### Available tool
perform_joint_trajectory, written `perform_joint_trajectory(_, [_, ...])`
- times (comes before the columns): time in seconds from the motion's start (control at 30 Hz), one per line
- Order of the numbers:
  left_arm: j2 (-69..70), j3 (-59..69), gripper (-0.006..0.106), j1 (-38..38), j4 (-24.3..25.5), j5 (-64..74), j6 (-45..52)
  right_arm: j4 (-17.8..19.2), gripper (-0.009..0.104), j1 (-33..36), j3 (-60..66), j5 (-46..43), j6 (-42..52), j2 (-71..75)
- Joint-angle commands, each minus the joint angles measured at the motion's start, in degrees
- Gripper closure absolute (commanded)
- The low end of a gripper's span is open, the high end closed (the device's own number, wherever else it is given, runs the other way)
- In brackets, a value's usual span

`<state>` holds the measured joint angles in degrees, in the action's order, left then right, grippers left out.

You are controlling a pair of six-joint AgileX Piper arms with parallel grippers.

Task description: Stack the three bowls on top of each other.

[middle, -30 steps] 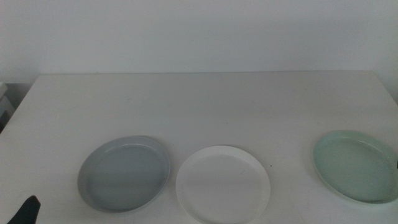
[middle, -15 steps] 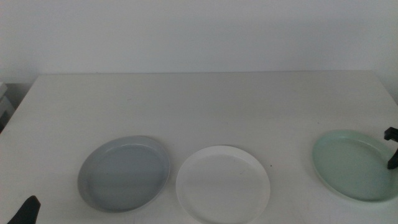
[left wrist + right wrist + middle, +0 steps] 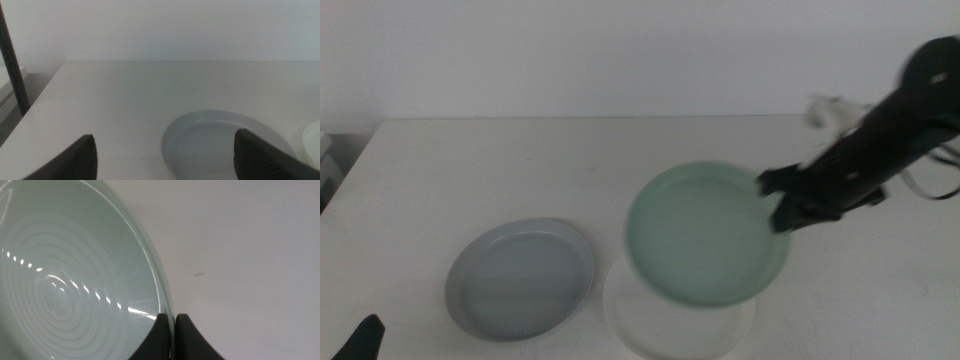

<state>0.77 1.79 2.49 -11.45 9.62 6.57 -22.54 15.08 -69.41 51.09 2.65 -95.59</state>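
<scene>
My right gripper is shut on the right rim of the mint green bowl and holds it in the air, tilted, above the white bowl, which it mostly hides. In the right wrist view the jaws pinch the green bowl's rim. The grey bowl lies on the table to the left of the white one and also shows in the left wrist view. My left gripper waits at the bottom left corner, open and empty, just in front of the grey bowl.
The white table stretches back to a pale wall. A dark upright post stands off the table's left edge in the left wrist view. A small white blurred thing shows behind the right arm.
The right arm has taken the green bowl from the table's right side, lifted it and carried it left over the white bowl. The left gripper has not moved.
</scene>
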Motion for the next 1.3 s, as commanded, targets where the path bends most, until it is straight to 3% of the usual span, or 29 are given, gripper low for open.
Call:
perform_joint_trajectory(0.0, [0.8, -0.3, -0.004, 0.0, -0.2, -4.5, -0.3, 1.0, 0.096, 3.6, -1.6, -2.1, -1.7, 1.2])
perform_joint_trajectory(0.17, [0.8, -0.3, -0.004, 0.0, -0.2, -4.5, -0.3, 2.4, 0.096, 7.1, -1.6, -3.7, -4.0, -1.8])
perform_joint_trajectory(0.6, [0.8, -0.3, -0.004, 0.0, -0.2, -4.5, -0.3, 1.9, 0.094, 7.5, -1.5, -4.3, -3.4, -6.9])
perform_joint_trajectory(0.67, [0.8, -0.3, -0.004, 0.0, -0.2, -4.5, -0.3, 1.9, 0.090, 7.5, -1.5, -4.4, -3.4, -6.7])
perform_joint_trajectory(1.0, [0.8, -0.3, -0.004, 0.0, -0.2, -4.5, -0.3, 2.2, 0.042, 7.4, -1.5, -2.2, -1.1, 3.0])
perform_joint_trajectory(1.27, [0.8, -0.3, -0.004, 0.0, -0.2, -4.5, -0.3, 2.9, 0.041, 7.4, -0.8, 4.3, 10.2, 21.1])
